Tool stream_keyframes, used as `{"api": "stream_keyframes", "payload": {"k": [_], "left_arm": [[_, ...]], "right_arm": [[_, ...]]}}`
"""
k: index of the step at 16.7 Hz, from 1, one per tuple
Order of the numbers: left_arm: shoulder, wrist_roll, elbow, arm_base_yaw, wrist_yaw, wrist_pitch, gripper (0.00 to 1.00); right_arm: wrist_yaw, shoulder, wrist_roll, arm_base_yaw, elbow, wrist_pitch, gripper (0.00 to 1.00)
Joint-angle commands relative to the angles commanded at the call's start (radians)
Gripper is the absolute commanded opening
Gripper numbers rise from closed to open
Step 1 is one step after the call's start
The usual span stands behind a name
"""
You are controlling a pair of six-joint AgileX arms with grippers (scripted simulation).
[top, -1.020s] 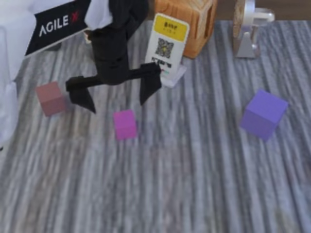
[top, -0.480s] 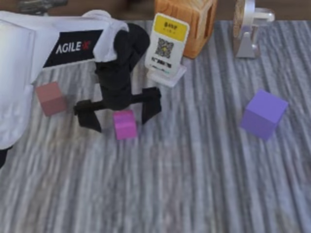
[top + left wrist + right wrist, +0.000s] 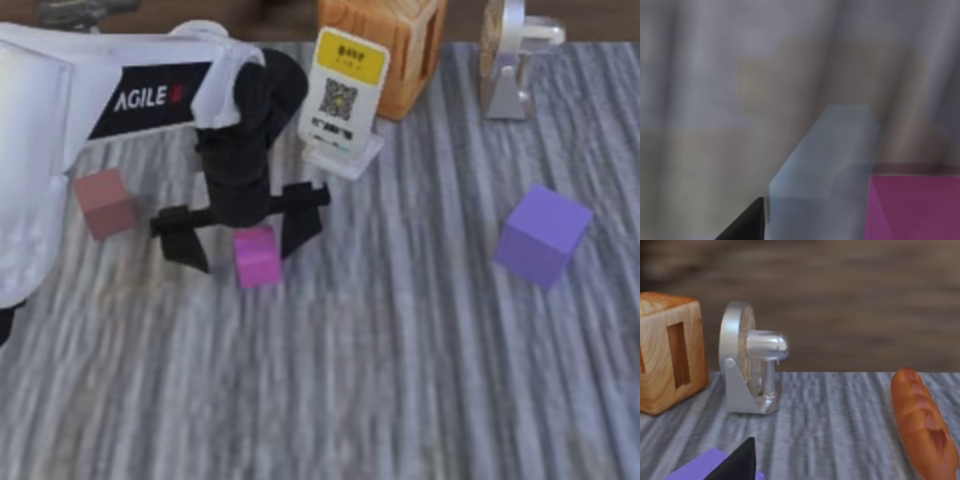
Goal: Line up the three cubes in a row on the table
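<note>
Change: since a second ago the left gripper (image 3: pixel 238 235) has been brought from above and left of the magenta cube (image 3: pixel 257 256) down over it; in the last half second it has only been settled slightly, and no cube has been shifted.
Magenta cube: resting on the table (image 3: pixel 400 380), left of centre, between the two black fingers (image 3: pixel 185 238) but nearer the right-hand one; in the left wrist view its magenta face (image 3: pixel 915 207) is seen close by.
Fingers: spread wide, with the cube not yet clamped; a clear gap is left on the cube's left side.
Other cubes: the brown cube (image 3: pixel 103 202) lies near, to the left and slightly farther back; the purple cube (image 3: pixel 543 235) lies well apart at the right.
Right arm: not seen in the top view; one dark fingertip (image 3: pixel 737 462) over a purple corner (image 3: pixel 697 465) is shown by its wrist camera, and its finger state cannot be told.
Step judged: grasp of the magenta cube.
Doing it well: the gripper should be centred on the cube before closing, so that the cube is not pushed sideways by the nearer finger; the faces should be met squarely.
Clutter: a card stand (image 3: pixel 343 100), wooden block (image 3: pixel 385 45) and metal stand (image 3: pixel 510 60) are left at the back, and a bread loaf (image 3: pixel 922 420) shows only in the right wrist view.
</note>
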Motion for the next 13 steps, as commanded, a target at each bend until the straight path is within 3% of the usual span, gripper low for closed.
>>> {"api": "stream_keyframes", "payload": {"k": [8, 13], "left_arm": [[0.0, 0.0, 0.0, 0.0, 0.0, 0.0, 0.02], [0.0, 0.0, 0.0, 0.0, 0.0, 0.0, 0.0]], "right_arm": [[0.0, 0.0, 0.0, 0.0, 0.0, 0.0, 1.0], [0.0, 0.0, 0.0, 0.0, 0.0, 0.0, 1.0]]}}
